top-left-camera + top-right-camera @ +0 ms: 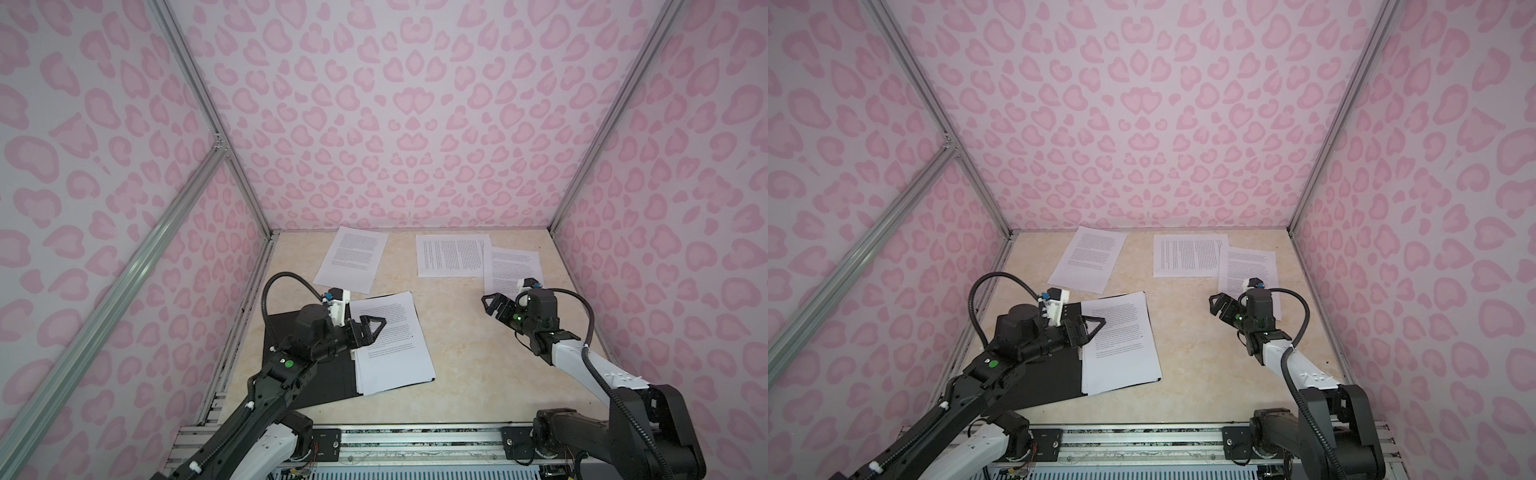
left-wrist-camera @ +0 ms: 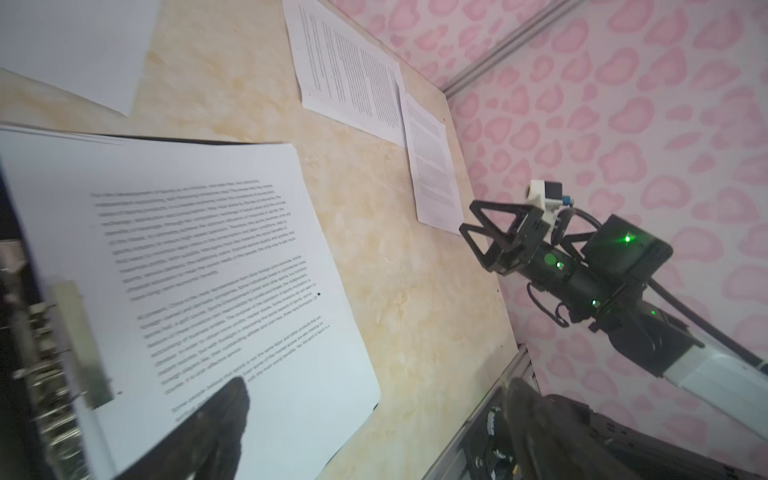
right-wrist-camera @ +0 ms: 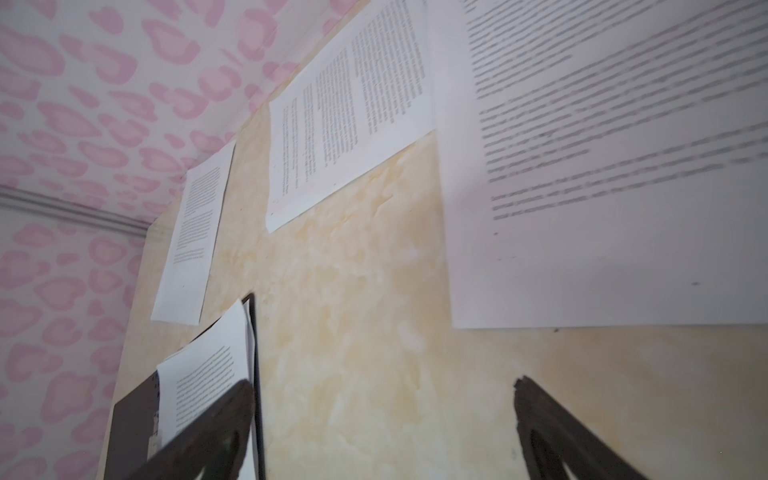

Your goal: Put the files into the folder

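Files (image 1: 451, 255): three loose printed sheets lie flat at the far end of the table (image 1: 457, 353), at 11, 12 and 1 o'clock. More of them lie as a stack (image 1: 390, 340) in the folder.
Folder (image 1: 328, 386): open, black inside up, at 8 o'clock on the table, with the stack covering its right half.
Likely next sheet: the right-hand sheet (image 1: 511, 266), whose edge overlaps the middle sheet (image 1: 1187, 255).
Bearing: it lies at about 1 o'clock from the right gripper (image 1: 492, 305), just beside it.
Long axis: roughly 6 to 12, slightly tilted.
Right gripper: jaws apart, empty, above bare table.
Left gripper (image 1: 374, 328): jaws apart, empty, over the stack.
Nearer arm: the right one, I'd say. The left arm is well apart from that sheet.
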`<state>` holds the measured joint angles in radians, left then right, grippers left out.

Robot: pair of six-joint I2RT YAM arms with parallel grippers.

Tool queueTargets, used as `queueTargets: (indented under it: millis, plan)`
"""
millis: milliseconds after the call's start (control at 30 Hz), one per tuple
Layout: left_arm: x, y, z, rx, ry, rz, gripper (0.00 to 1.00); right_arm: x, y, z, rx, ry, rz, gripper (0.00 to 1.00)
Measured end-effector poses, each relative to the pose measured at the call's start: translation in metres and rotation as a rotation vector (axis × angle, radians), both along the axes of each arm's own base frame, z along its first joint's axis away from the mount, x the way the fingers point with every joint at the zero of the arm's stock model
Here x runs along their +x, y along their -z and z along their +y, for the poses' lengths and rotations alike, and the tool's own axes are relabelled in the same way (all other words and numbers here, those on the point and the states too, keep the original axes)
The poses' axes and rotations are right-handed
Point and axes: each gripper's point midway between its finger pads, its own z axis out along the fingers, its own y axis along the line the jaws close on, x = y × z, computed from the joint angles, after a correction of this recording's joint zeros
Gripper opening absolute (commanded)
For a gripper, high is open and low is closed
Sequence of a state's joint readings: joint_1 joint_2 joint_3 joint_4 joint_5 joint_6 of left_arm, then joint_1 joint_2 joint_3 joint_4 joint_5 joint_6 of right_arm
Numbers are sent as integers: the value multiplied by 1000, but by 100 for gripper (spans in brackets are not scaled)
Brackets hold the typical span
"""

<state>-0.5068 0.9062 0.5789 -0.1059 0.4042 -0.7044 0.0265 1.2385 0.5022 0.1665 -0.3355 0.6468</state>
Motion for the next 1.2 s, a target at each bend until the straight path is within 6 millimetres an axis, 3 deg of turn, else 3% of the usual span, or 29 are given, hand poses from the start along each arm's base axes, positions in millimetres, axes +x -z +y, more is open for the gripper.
queueTargets:
  millis: [267,367,533,800,900,933,1067,1200]
  plan:
    - [40,36,-136,113,242,49,88,31,39,-68,-8,175,129,87]
    - [62,56,-171,108,277,75,87,35,59,-75,8,177,180,86]
    - [93,66,-210,75,310,79,87,49,54,-72,28,149,172,84]
    - [106,76,-235,41,355,103,87,77,17,-71,18,131,106,86]
    - [106,80,-239,35,369,112,91,94,23,-69,39,108,117,85]
    - [107,81,-241,34,372,114,97,98,28,-67,50,102,124,85]
    - [108,85,-245,26,382,129,97,97,52,-60,100,91,176,84]
    - [112,88,-246,27,389,125,97,100,55,-55,128,71,168,82]
